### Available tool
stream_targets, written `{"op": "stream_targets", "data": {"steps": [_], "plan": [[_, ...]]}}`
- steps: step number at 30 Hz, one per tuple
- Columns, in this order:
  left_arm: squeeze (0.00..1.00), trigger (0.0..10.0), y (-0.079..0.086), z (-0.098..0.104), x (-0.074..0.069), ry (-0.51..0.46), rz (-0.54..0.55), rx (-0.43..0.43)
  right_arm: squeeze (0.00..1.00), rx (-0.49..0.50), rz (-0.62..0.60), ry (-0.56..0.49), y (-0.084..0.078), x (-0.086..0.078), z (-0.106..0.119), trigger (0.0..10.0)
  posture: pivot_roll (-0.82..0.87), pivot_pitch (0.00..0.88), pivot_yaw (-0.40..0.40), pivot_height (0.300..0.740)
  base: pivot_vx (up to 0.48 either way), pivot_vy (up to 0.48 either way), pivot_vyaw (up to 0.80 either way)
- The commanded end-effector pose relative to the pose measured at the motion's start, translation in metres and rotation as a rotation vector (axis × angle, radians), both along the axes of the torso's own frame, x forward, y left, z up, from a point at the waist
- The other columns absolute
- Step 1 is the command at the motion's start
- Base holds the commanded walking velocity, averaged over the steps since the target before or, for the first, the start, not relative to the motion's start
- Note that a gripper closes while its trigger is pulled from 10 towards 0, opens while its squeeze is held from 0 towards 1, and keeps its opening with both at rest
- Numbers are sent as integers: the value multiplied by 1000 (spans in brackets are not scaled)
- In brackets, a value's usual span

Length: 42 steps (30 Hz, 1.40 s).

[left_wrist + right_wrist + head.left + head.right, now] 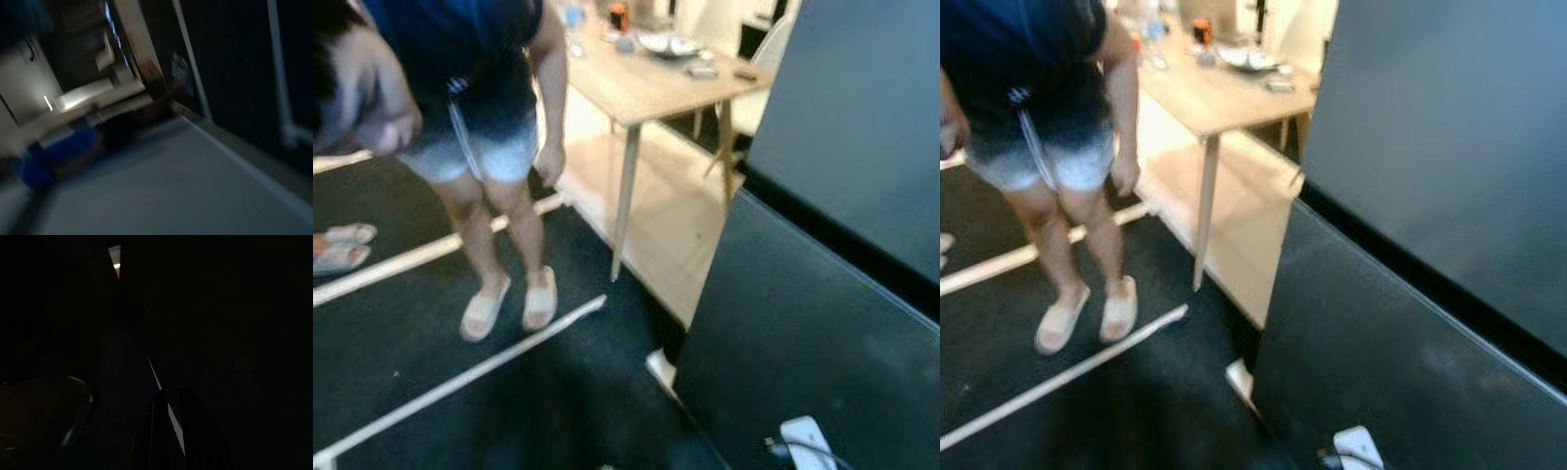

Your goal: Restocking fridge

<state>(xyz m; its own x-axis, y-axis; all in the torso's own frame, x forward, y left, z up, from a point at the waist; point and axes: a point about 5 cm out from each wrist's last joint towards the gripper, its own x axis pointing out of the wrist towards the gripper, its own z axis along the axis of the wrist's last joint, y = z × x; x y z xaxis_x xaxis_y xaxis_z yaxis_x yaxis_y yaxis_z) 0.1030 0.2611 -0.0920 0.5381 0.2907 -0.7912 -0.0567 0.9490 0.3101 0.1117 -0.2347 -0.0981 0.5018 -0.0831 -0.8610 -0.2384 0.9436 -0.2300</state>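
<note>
The fridge stands at the right, tall and dark grey, with an upper door [862, 127] and a lower door [803, 333], both closed. A wooden table [636, 88] behind it carries a plate [668, 43], an orange can [619, 15] and a clear bottle [573, 15]. In the very dark right wrist view, my right gripper [168, 431] is only a black shape against a thin bright line. The left wrist view is blurred: a pale grey surface [171, 186] and dark floor with white lines.
A person [489, 127] in a dark top, pale shorts and sandals stands at the left on the dark floor. Someone else's sandalled feet [337, 245] show at the far left. White lines [460, 382] cross the floor. The white block [808, 436] with a cable in front of the fridge is part of my right arm.
</note>
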Motion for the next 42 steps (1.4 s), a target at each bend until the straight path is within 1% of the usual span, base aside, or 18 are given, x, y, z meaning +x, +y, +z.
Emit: {"op": "stream_targets", "data": {"steps": [1, 12, 42], "plan": [[0, 10000, -1, -2, -5, 22, 2, -7, 67, 16, 18, -24, 4, 10, 2, 10000, -10, 31, -62, 740, 0, 0, 800], [0, 10000, -3, -3, -7, 34, 6, -10, 67, 24, 36, -20, 6, 11, 2, 10000, -10, 29, -63, 740, 0, 0, 800], [0, 10000, -7, -4, -5, 36, 1, -16, 71, 30, 47, -19, 6, 11, 2, 10000, -16, 27, -66, 740, 0, 0, 800]]}}
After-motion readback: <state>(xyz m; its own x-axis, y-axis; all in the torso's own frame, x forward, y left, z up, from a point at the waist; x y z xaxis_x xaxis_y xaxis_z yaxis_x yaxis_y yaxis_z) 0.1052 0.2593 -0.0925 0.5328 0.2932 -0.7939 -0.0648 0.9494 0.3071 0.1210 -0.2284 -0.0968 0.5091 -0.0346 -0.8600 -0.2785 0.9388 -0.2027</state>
